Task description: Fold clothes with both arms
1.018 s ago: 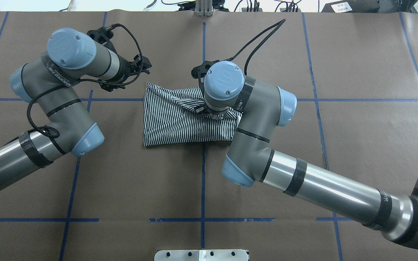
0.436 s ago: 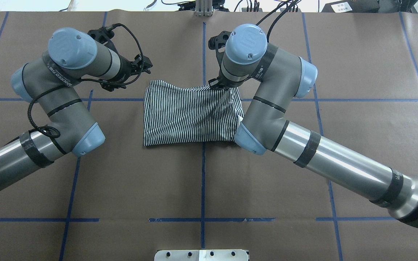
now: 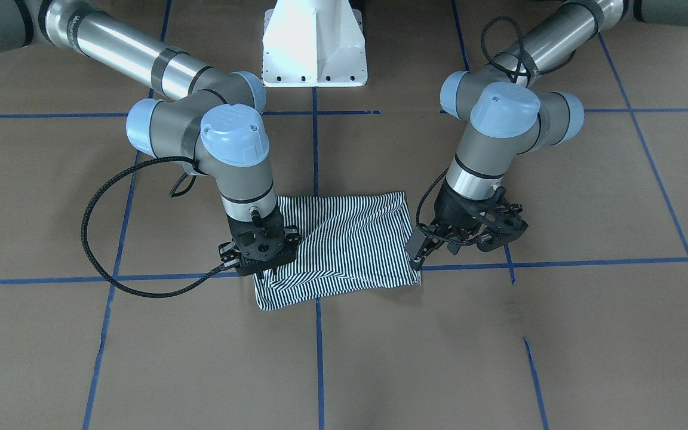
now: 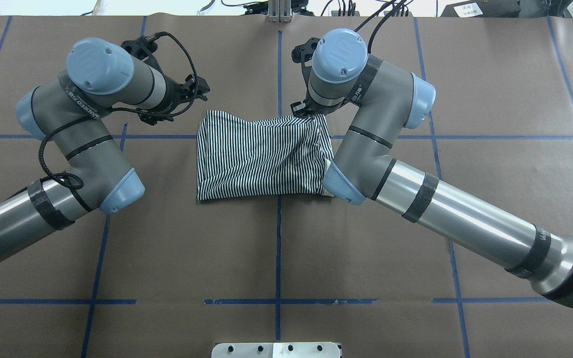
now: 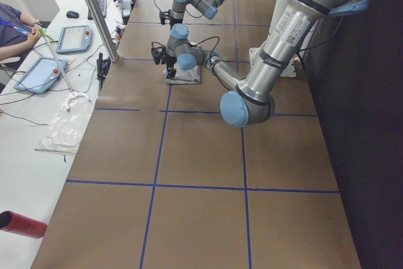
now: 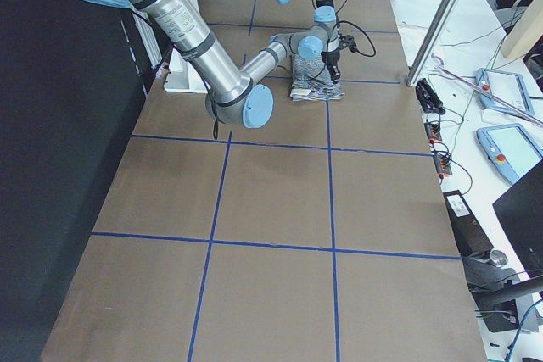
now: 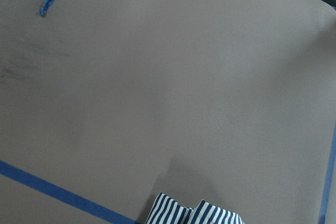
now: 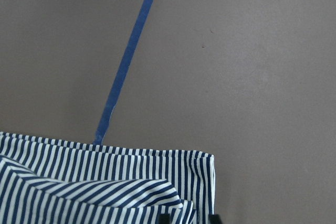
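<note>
1. The right claw (image 4: 304, 112) points down at the far right corner of the polo shirt (image 4: 256, 159). In the right wrist view its fingertips (image 8: 164, 217) stand close together with a raised fold of striped cloth between them. The claw is letting go of the shirt at that corner.
2. The left claw (image 4: 198, 87) has its fingers spread with nothing between them. It hangs tilted just beyond the shirt's far left corner, apart from the cloth. The left wrist view shows bare brown surface and one striped corner at its lower edge.
3. The polo shirt is folded into a roughly rectangular bundle. It lies on the middle of the worktop (image 4: 192, 248), between the two arms. Its near edge is straight, its far edge is uneven, and creases run diagonally toward the right claw.
4. The right arm (image 4: 455, 228) enters from the near right. One of its blue joint caps covers the shirt's near right corner.
5. The left arm (image 4: 82, 144) enters from the near left and stays wholly left of the shirt.
6. The worktop is covered in brown paper marked into squares by blue tape lines (image 4: 278, 248). One line passes under the shirt from near to far, and another crosses under its far part.
7. The white pedestal base (image 3: 314, 42) stands at the robot's edge of the worktop, in line with the shirt.
8. In the exterior left view a side bench carries a tablet (image 5: 75, 37) and a red cylinder (image 5: 19, 223).
</note>
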Controlling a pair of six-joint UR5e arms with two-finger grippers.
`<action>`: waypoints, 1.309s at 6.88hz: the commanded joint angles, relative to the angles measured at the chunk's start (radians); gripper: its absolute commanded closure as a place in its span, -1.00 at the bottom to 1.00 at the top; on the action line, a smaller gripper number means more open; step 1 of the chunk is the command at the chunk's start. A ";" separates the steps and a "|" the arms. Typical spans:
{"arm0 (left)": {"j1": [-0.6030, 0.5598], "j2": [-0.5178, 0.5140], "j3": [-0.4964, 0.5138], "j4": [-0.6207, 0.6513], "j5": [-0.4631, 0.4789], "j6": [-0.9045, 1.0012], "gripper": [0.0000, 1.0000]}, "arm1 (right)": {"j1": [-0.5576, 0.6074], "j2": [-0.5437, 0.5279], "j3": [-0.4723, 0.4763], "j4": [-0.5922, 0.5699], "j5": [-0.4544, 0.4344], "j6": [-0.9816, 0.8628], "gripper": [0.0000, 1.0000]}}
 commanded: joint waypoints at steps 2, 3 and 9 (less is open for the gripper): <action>-0.001 -0.002 -0.003 0.000 -0.002 0.014 -1.00 | 0.042 0.009 -0.010 -0.001 0.008 -0.001 -1.00; -0.003 0.004 -0.018 0.010 0.000 0.037 -1.00 | 0.083 0.006 -0.008 -0.015 0.081 -0.004 -1.00; -0.410 0.378 -0.468 0.405 -0.232 0.925 -1.00 | 0.547 -0.356 0.217 -0.293 0.431 -0.664 -1.00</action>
